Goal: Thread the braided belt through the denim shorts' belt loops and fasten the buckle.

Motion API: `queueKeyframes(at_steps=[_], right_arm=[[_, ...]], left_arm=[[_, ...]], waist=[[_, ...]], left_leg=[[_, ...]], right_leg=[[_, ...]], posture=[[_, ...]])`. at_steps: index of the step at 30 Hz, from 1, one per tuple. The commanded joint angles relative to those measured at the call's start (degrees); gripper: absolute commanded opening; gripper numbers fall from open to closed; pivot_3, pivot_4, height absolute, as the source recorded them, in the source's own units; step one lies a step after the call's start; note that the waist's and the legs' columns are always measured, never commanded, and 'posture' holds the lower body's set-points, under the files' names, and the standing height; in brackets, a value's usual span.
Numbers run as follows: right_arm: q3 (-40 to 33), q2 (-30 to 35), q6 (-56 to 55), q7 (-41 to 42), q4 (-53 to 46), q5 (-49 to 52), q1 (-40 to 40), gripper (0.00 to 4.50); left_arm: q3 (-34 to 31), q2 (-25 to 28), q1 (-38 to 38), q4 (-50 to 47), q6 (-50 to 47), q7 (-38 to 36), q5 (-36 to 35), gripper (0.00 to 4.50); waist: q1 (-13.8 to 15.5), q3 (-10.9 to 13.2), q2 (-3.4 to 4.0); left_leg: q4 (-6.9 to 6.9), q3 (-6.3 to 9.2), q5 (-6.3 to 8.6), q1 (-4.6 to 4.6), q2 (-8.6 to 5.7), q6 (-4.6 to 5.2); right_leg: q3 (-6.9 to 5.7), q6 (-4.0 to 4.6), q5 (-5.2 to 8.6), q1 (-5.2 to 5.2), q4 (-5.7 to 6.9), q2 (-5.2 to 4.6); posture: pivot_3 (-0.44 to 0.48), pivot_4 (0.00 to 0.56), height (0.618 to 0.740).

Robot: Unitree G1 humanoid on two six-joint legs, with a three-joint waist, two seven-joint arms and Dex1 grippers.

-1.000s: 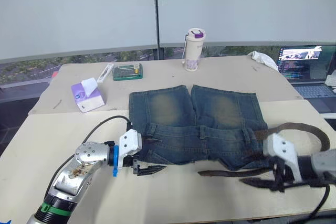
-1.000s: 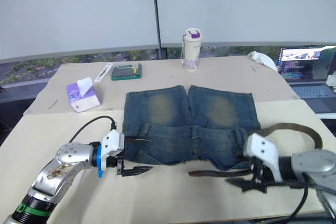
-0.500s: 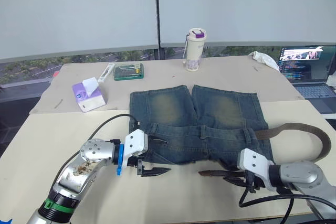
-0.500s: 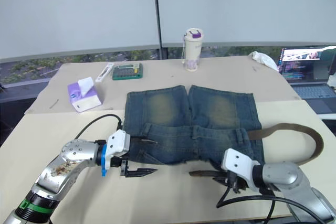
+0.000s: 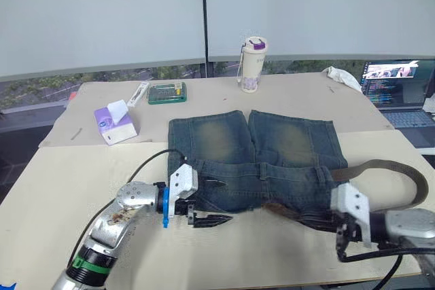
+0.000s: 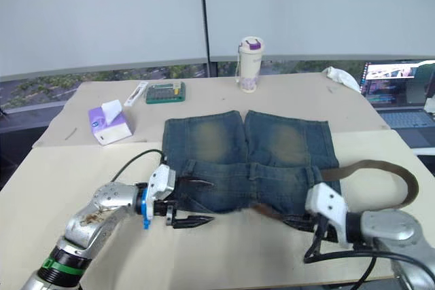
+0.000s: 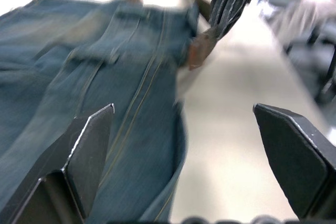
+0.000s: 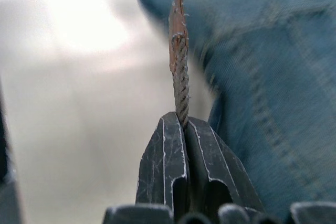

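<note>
The denim shorts (image 5: 258,157) lie flat mid-table, waistband towards me, with belt loops (image 5: 262,170) along it. The braided belt (image 5: 401,168) curves in a brown arc off the shorts' right side. Its tapered end (image 5: 275,207) is lifted over the waistband's near edge. My right gripper (image 5: 306,219) is shut on that end; in the right wrist view the strap (image 8: 179,66) sticks up edge-on from the closed gripper (image 8: 181,124). My left gripper (image 5: 207,212) is open at the waistband's left corner, and nothing lies between its fingers (image 7: 89,145). The buckle is hidden.
At the back stand a purple tissue box (image 5: 114,122), a green case (image 5: 166,93) and a lidded bottle (image 5: 252,64). A white cloth (image 5: 340,76) and a laptop (image 5: 401,83) sit at the far right. A black cable runs along my left arm.
My right gripper has shut on the belt's tapered end and holds it near the waistband. My left gripper has slid right along the shorts' edge, still open.
</note>
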State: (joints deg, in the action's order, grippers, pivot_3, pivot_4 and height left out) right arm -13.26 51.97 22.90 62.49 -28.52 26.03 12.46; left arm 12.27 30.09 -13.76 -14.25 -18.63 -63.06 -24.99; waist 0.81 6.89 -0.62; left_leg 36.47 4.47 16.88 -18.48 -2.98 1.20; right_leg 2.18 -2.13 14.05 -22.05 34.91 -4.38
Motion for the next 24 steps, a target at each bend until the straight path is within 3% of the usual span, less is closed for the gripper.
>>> queueKeyframes(at_steps=[1,10,11,21,23,24], right_arm=[[-3.3,-0.5,3.9,1.1,-3.7,9.3,-2.2,0.04],[-1.3,-2.3,9.6,-3.6,-7.7,17.8,-8.7,0.04],[-1.1,-2.3,9.8,-4.0,-7.9,17.9,-9.0,0.0],[0.2,-2.6,9.9,-5.9,-8.8,17.6,-8.7,0.0],[-0.1,-2.3,11.3,-6.4,-9.1,18.6,-8.1,0.0],[-0.2,-1.6,12.2,-6.8,-9.3,18.8,-7.7,0.0]], left_arm=[[-0.7,-2.7,-2.5,-1.0,-6.2,-0.5,-7.1,4.5],[0.7,-13.6,-8.4,4.5,-12.0,0.6,-12.1,4.5],[1.2,-13.7,-8.5,4.7,-11.6,0.0,-11.4,3.96],[0.9,-15.3,-8.9,5.2,-12.1,-0.6,-12.6,0.59],[0.4,-16.2,-8.7,5.2,-13.6,0.8,-13.6,0.02],[-0.5,-16.9,-8.6,5.1,-16.0,2.2,-15.3,0.02]], waist=[[-0.1,0.0,0.0],[0.1,0.0,0.0],[0.0,0.0,0.01],[0.0,0.0,0.02],[0.0,0.0,0.02],[0.0,0.0,0.02]], left_leg=[[0.0,0.0,0.0,0.0,0.01,0.01],[0.19,0.02,0.03,-0.07,-0.08,0.05],[0.2,0.02,0.04,-0.08,-0.07,0.06],[0.2,0.02,0.04,-0.07,-0.08,0.07],[0.21,0.02,0.04,-0.07,-0.07,0.07],[0.21,0.02,0.04,-0.07,-0.07,0.07]], right_leg=[[0.0,0.0,0.0,0.0,0.01,0.01],[-0.05,-0.01,0.0,0.01,0.02,0.02],[-0.05,-0.01,0.0,0.01,0.03,0.01],[-0.01,-0.02,0.0,0.01,0.02,0.0],[-0.02,-0.02,0.0,0.01,0.02,0.01],[-0.02,-0.02,0.0,0.01,0.02,0.01]], posture=[[0.0,0.15,0.74],[0.0,0.15,0.74],[0.0,0.15,0.74],[0.0,0.15,0.74],[0.0,0.15,0.74],[0.0,0.15,0.74]])
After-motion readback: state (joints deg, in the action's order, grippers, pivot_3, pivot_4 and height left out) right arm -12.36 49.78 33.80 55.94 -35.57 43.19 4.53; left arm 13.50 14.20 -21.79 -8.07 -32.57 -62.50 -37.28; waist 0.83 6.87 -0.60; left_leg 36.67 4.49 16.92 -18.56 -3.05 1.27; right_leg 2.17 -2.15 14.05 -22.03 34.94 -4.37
